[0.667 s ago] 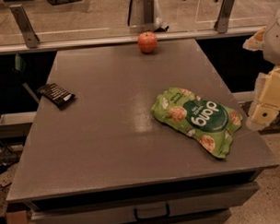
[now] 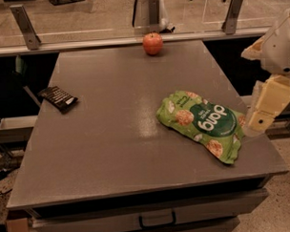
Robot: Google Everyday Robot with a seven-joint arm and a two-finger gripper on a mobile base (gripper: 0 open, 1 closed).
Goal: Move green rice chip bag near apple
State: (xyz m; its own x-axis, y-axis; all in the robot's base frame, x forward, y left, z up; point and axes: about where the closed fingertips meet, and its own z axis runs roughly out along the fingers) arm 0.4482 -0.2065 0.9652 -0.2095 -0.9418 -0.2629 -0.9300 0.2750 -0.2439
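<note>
The green rice chip bag (image 2: 202,123) lies flat on the right front part of the grey table (image 2: 111,119), logo facing up. The apple (image 2: 152,43) stands at the table's far edge, near the middle, well apart from the bag. My gripper (image 2: 259,118) hangs at the right edge of the view, just right of the bag's right end, close to the table's right edge. It holds nothing that I can see.
A small flat black packet (image 2: 58,98) lies at the table's left edge. A metal rail with angled posts (image 2: 25,26) runs behind the table. A drawer with a handle (image 2: 157,220) sits below the front edge.
The gripper has shifted slightly down and toward the bag's right end. The bag, the apple and the black packet have not moved.
</note>
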